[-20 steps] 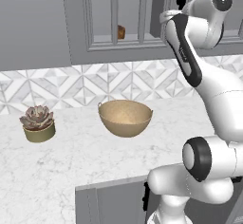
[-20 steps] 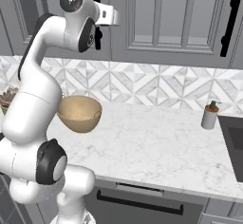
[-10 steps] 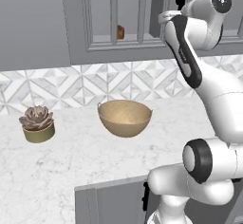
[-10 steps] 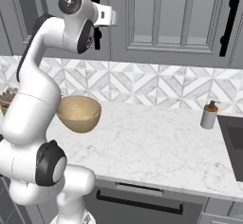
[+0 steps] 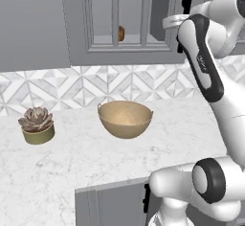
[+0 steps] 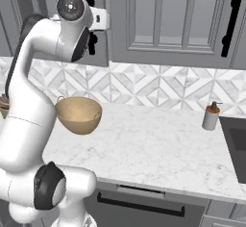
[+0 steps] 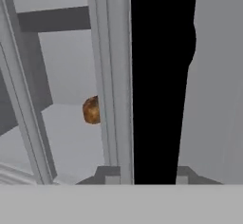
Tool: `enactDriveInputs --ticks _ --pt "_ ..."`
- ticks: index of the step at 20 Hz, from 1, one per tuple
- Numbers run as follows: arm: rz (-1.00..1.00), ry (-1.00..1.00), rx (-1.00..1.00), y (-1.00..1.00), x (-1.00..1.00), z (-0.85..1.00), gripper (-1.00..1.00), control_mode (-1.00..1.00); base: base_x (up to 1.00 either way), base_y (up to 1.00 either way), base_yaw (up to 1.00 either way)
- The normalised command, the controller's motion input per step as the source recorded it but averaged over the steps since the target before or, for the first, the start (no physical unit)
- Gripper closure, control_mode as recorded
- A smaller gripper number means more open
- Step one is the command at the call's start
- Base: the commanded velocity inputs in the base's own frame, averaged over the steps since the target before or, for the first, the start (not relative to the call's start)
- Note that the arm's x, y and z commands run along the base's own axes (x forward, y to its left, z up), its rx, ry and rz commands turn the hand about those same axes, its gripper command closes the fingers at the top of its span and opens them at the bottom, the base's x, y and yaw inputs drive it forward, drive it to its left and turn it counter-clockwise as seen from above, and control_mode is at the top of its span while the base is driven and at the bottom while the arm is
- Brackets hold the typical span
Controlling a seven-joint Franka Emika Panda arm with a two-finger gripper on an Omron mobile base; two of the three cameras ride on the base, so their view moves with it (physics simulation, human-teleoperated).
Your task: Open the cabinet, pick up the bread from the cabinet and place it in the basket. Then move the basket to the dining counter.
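The grey cabinet [image 5: 115, 14] has a glass-paned door, and its black bar handle [image 7: 161, 76] runs up the middle of the hand view. My gripper [image 7: 154, 178] is shut on that handle, one fingertip against each side; it sits high at the door's edge [image 5: 185, 16] [image 6: 93, 21]. The brown bread [image 7: 91, 110] lies on the shelf behind the panes [image 5: 121, 33]. The tan basket [image 5: 125, 118] [image 6: 78, 115] stands empty on the marble counter below the cabinet. The dining counter is out of view.
A potted succulent [image 5: 37, 126] stands left of the basket. A soap dispenser [image 6: 210, 116] and a sink [image 6: 235, 144] are at the right. A neighbouring cabinet carries another black handle [image 6: 233, 21]. A drawer front [image 5: 112, 203] juts out below the counter edge.
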Motion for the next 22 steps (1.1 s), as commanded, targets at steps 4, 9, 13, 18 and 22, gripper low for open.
enactDriveInputs --ticks 4,9,13,18,22 --pt "0.06 -0.07 -0.04 1.0 -0.74 0.0 1.0 -1.0 0.0 0.0 0.0" --pt "0.0 -0.02 -0.04 1.0 -0.76 0.0 1.0 -1.0 0.0 0.0 0.0" --pt "0.0 0.0 0.0 1.0 -0.96 0.02 1.0 -1.0 0.0 0.0 0.0" --pt "0.0 0.0 0.0 1.0 -0.93 0.0 1.0 -1.0 0.0 0.0 0.0" --pt "0.0 0.0 0.0 1.0 -0.83 0.0 1.0 -1.0 0.0 0.0 0.0"
